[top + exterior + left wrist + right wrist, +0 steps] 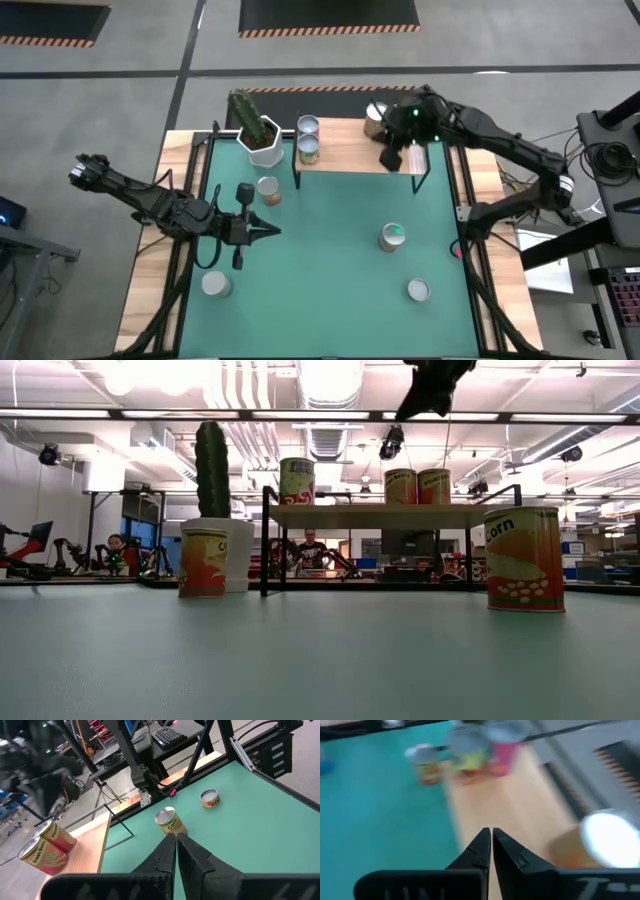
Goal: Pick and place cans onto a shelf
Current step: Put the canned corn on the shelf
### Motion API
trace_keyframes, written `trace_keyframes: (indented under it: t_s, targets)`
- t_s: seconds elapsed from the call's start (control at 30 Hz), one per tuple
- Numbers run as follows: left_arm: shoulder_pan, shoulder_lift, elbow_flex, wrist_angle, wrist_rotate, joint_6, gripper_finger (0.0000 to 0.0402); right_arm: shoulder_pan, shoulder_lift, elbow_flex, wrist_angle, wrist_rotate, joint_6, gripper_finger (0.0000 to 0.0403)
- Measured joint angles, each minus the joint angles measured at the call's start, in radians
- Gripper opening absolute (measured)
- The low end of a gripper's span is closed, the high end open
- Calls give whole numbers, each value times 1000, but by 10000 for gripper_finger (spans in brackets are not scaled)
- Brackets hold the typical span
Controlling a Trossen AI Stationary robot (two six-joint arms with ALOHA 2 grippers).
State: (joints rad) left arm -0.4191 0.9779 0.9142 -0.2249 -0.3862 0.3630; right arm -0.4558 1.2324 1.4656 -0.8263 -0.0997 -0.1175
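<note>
The shelf [350, 158], a light-wood board on black legs, stands at the far edge of the green mat. Two cans [308, 138] stand on its left end and two more [418, 486] on its right end. Loose cans stand upright on the mat: one near the cactus [267, 189], a corn can [392, 236], one near right [418, 290] and one near left [215, 285]. My right gripper [390, 160] hovers shut above the shelf's right part, holding nothing. My left gripper [275, 232] hangs shut over the mat's left side, its closed tips [176, 840] pointing toward the corn can [170, 821].
A white pot with a tall cactus [258, 130] stands at the far left, beside the shelf. Black frame bars [195, 190] run along the mat's left and right sides. The mat's middle [330, 260] has bare green surface. People sit in the room behind [312, 548].
</note>
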Motion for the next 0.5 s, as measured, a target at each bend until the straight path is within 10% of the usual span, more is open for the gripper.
trace_keyframes:
  t_s: [0.5]
  targets:
    - [0, 0, 0, -3, 0, -24, 0, 481, -21, -188, -2, 152, 291, 9]
